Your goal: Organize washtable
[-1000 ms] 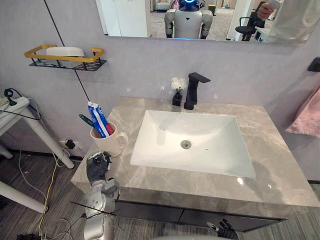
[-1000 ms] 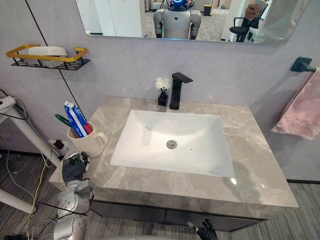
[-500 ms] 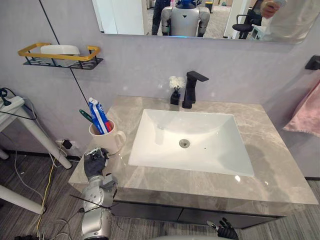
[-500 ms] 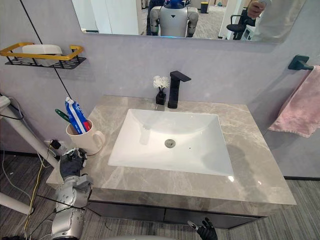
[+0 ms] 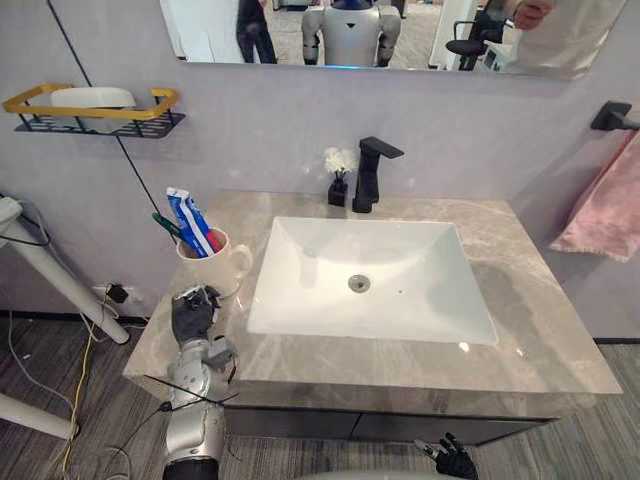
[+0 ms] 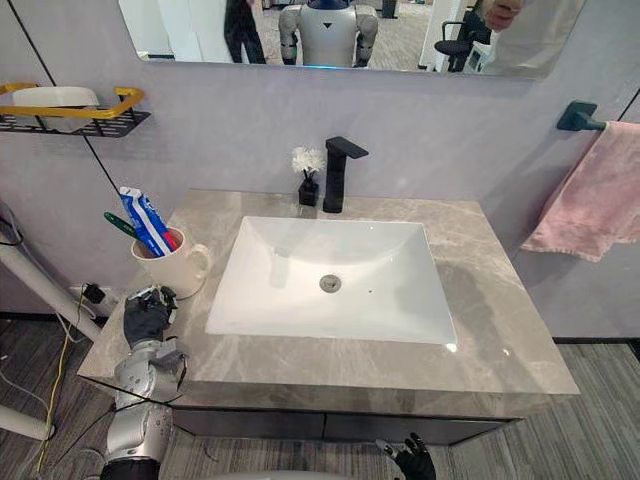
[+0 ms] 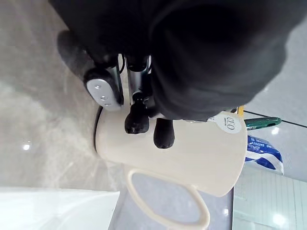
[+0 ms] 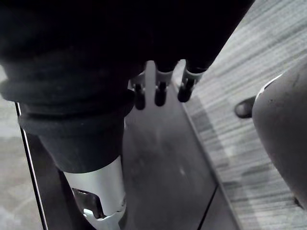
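Both my hands are loose and grip nothing. On my left hand (image 5: 193, 310) the fingers (image 7: 137, 120) are curled nearly closed, their dark rounded tips right up against the smooth side of the mug (image 5: 215, 262). I cannot tell whether they touch it. None of them wraps round it or reaches its looped handle.

The mug is cream, glossy and cylindrical, and it stands upright near the left edge of the worktop (image 5: 540, 300). A flat blue, white and red toothpaste tube (image 5: 190, 222) and a thin green toothbrush (image 5: 165, 226) lean inside it.

The worktop is polished grey stone with pale veining. A white rectangular sink (image 5: 370, 280) with a round metal drain is sunk into its middle, just beside the mug. Behind the sink stands an angular matt black tap (image 5: 368, 170), with a small black vase (image 5: 339, 175) of white flowers touching or almost touching its left side.

On the wall to the left hangs a black wire shelf (image 5: 90, 110) with a yellow rim, holding something white and rounded. A soft pink towel (image 5: 600, 210) hangs on the right, and a mirror (image 5: 380, 30) runs above.

My right hand (image 5: 452, 462) hangs low in front of the worktop's edge, fingers straight and apart.
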{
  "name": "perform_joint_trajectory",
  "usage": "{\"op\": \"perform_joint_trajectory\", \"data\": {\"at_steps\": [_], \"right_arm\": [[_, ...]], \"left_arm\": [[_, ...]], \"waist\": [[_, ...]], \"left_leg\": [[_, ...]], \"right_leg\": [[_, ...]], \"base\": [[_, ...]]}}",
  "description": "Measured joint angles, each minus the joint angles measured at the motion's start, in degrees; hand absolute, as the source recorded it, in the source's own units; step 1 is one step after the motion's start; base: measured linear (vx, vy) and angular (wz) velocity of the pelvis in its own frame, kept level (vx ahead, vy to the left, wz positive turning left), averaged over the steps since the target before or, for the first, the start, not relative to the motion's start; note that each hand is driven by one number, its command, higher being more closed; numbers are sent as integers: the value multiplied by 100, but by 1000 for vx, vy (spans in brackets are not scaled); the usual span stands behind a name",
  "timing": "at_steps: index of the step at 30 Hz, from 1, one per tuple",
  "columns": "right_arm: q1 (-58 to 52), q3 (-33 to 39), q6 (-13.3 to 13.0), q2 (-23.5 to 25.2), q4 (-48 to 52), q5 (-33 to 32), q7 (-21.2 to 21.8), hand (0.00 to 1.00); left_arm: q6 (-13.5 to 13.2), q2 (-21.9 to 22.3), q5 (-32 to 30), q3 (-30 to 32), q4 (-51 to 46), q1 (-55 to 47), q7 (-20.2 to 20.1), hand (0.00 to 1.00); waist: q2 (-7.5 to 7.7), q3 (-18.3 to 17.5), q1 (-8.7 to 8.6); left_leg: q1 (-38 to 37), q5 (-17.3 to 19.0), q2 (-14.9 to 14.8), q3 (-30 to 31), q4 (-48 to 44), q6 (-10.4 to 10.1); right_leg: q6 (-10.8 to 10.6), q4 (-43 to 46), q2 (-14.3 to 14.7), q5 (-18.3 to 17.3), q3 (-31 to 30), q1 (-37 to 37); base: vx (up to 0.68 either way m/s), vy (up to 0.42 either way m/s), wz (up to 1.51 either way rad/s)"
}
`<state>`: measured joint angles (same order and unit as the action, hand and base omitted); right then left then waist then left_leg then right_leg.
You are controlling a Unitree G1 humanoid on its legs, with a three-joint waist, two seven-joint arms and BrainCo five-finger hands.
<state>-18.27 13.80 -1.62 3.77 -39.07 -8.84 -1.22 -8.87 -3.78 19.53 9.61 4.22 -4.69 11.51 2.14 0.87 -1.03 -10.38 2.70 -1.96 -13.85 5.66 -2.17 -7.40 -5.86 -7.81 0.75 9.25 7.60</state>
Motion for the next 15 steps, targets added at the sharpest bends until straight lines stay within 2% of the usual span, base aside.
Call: {"op": "perform_joint_trajectory", "data": {"at_steps": [7,15], "right_arm": [[-2,37,0,0,0,2,-1,0],[-16,105,5,4,1,41,-4,0]], "left_arm": [[33,-19,2,3,92,129,99,100],[32,-53,5,7,91,181,129,100]], "waist": [[-3,3,-116],[-13,5,-119]], "left_leg": [[0,2,-4,-33,12,-1],[41,6,-11,-123,11,-3]], "right_leg": [[1,-1,3,2,-20,-13],[9,-1,14,36,-118,-100]], "base": [[-27,-30,-1],[-25,-32,-6]]}}
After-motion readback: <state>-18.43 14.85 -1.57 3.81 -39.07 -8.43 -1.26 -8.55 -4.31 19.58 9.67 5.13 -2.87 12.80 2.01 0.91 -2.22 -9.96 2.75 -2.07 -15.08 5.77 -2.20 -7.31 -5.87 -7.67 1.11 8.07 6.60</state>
